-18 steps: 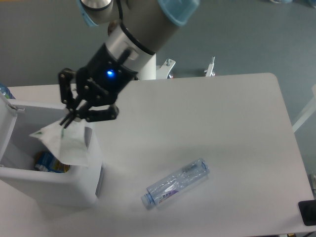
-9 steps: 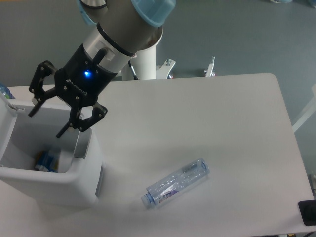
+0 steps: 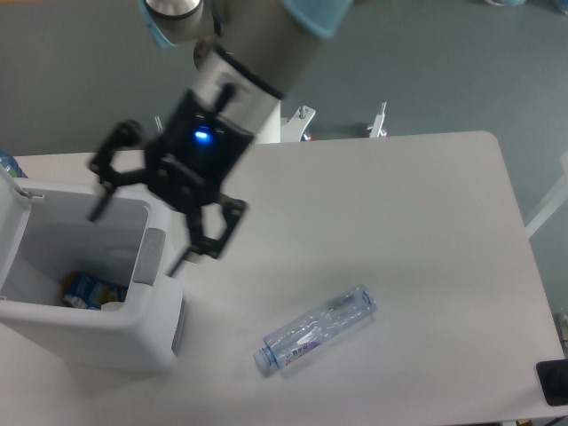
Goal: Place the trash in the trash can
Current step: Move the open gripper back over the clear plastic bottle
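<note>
The white trash can [image 3: 146, 327] stands at the table's left front with its lid swung open to the left. Inside lie a blue-printed item and a bit of white, probably the wrapper [image 3: 114, 306]. A crushed clear bottle [image 3: 318, 329] with a bluish label lies on the table to the right of the can. My gripper [image 3: 140, 234] hangs open and slightly blurred above the can's right wall, one finger over the opening and one over the table. Nothing is between its fingers.
The table's rounded right edge [image 3: 515, 213] runs down the right side. A black object [image 3: 554, 382] sits at the lower right corner. The arm's white base post [image 3: 266, 124] rises behind the table's back edge.
One second ago the gripper was shut on the wrapper over the can. It opened, the wrapper dropped inside, and the gripper has since swung right, straddling the can's right wall.
</note>
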### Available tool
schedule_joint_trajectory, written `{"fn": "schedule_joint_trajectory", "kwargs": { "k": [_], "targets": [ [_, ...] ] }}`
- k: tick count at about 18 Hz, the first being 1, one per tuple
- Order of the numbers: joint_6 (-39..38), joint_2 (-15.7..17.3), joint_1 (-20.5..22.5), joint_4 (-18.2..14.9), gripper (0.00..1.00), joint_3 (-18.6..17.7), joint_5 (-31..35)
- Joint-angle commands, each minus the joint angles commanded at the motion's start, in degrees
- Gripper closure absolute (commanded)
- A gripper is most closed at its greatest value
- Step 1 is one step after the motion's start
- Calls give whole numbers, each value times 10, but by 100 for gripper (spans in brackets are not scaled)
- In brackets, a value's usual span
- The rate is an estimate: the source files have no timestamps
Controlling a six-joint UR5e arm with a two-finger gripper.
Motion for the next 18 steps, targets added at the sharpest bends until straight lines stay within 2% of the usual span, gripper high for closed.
{"fn": "schedule_joint_trajectory", "kwargs": {
  "k": [4, 9, 12, 15, 18],
  "targets": [
    [83, -40, 33, 2, 0, -4, 66],
    [94, -95, 33, -1, 0, -7, 148],
    [94, -127, 18, -5, 0, -21, 213],
    [98, -135, -10, -6, 0, -48, 261],
    [107, -160, -31, -13, 0, -43, 308]
  ]
}}
